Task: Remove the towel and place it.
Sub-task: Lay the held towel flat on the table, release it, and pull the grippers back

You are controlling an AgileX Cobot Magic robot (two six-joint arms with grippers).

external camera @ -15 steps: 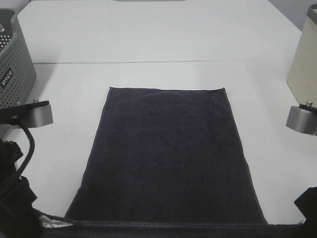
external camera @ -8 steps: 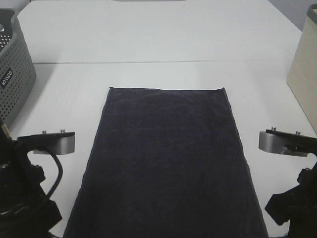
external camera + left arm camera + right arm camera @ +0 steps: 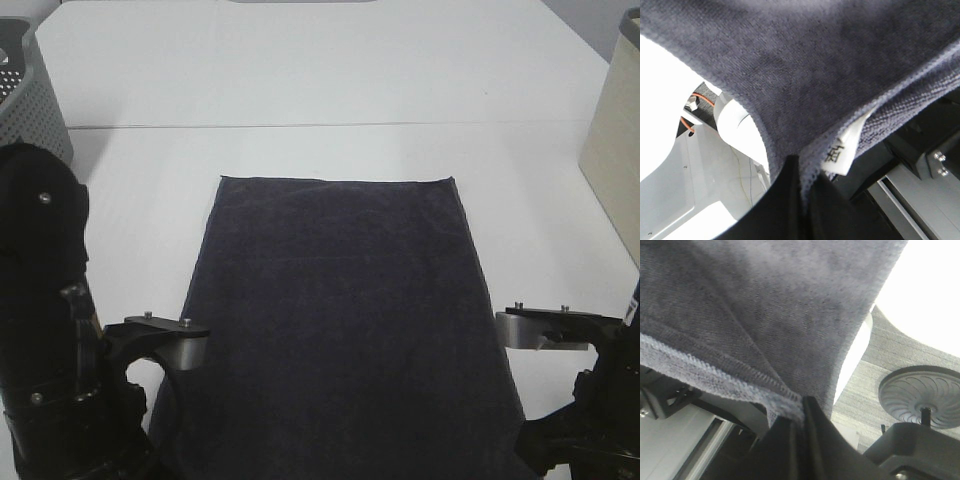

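Dark navy terry towel [image 3: 340, 320] is being pinched: left gripper [image 3: 801, 182] and right gripper [image 3: 799, 416] are each clamping tight on a sliver of corner hem. Beyond the jaws it is lying flat on the white table [image 3: 300, 80]. Uneven pulling risks one corner slipping free.
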